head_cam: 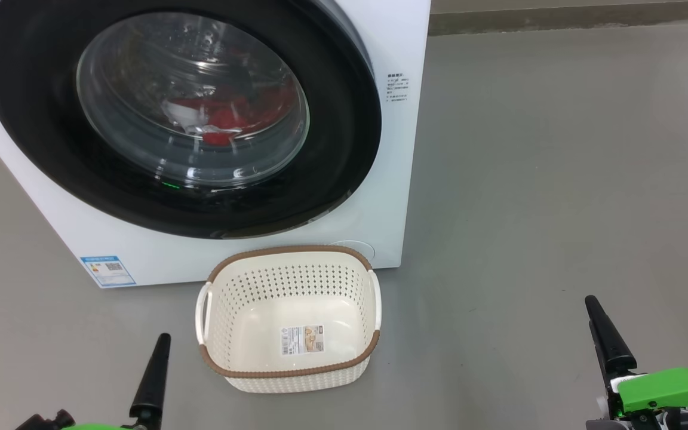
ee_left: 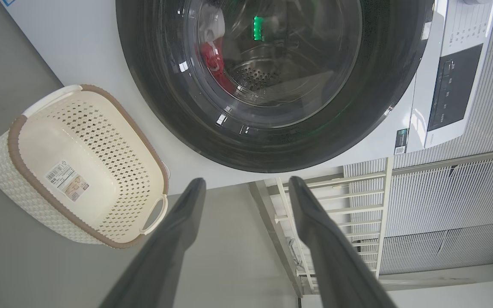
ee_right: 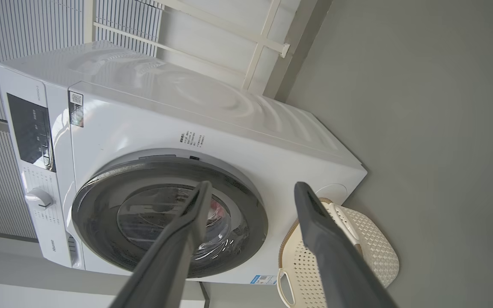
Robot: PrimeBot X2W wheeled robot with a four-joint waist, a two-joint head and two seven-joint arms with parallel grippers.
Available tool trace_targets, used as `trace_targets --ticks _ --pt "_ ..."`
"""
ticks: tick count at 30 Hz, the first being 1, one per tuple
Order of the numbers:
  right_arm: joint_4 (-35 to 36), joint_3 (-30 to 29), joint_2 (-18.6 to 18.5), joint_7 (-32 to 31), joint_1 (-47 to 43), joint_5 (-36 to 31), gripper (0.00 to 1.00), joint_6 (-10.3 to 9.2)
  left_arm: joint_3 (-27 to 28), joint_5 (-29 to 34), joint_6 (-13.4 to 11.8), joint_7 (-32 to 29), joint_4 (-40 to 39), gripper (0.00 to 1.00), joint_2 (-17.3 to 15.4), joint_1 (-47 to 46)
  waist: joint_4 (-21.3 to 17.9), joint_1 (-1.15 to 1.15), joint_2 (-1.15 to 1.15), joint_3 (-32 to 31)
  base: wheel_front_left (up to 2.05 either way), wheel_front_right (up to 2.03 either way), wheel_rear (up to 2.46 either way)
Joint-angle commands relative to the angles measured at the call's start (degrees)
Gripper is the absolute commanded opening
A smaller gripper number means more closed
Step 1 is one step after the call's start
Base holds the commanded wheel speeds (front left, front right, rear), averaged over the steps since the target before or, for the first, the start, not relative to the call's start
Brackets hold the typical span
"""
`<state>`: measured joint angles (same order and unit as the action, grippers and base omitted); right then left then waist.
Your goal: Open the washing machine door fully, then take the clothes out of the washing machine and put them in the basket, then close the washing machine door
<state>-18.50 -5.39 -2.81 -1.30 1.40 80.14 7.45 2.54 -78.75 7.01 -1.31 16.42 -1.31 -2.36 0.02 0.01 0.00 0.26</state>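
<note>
Well, the biggest thing before me is the washing machine, a white box taking up the upper left of the head view, standing on the grey floor; I judge it far too heavy to shift under any pull of mine. Its washing machine door is slightly ajar at its right edge, and the wide black rim looks glossy and hard, so I expect my fingers would slip on the face. In my right wrist view a shallow recess shows at the rim's edge nearest the small printed text, and that seems the place to hook a finger and swing the stiff door outward. The basket sits below the door at bottom centre, just beside the machine's front, upright and with only a paper label on its bottom; it looks light and likely to skid if bumped. The clothes show red and white through the glass, low in the drum, and I judge them soft and limp, best pinched at a bunched fold. My left gripper and right gripper both hang spread wide, holding nothing, well apart from the door
</note>
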Motion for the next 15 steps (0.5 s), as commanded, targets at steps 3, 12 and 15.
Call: trace_targets --ticks 3,12,15 --pt "1.9 0.2 -1.0 0.9 2.9 -3.6 1.00 0.02 0.4 3.9 0.1 1.0 -2.2 1.00 -0.9 -2.5 0.0 -0.01 0.00 0.0 0.00 0.00 0.00" --pt "2.7 0.7 -1.1 2.4 2.7 -14.3 1.00 0.02 -0.9 14.9 -1.1 2.5 -3.2 1.00 -1.1 -2.5 0.1 -0.01 0.00 -0.3 0.00 0.00 0.00" --pt "2.9 1.0 -1.2 2.9 2.6 -17.9 1.00 0.02 -1.4 18.2 -1.4 3.0 -3.4 1.00 -1.2 -2.4 0.1 -0.01 0.00 -0.3 0.00 0.00 0.00"
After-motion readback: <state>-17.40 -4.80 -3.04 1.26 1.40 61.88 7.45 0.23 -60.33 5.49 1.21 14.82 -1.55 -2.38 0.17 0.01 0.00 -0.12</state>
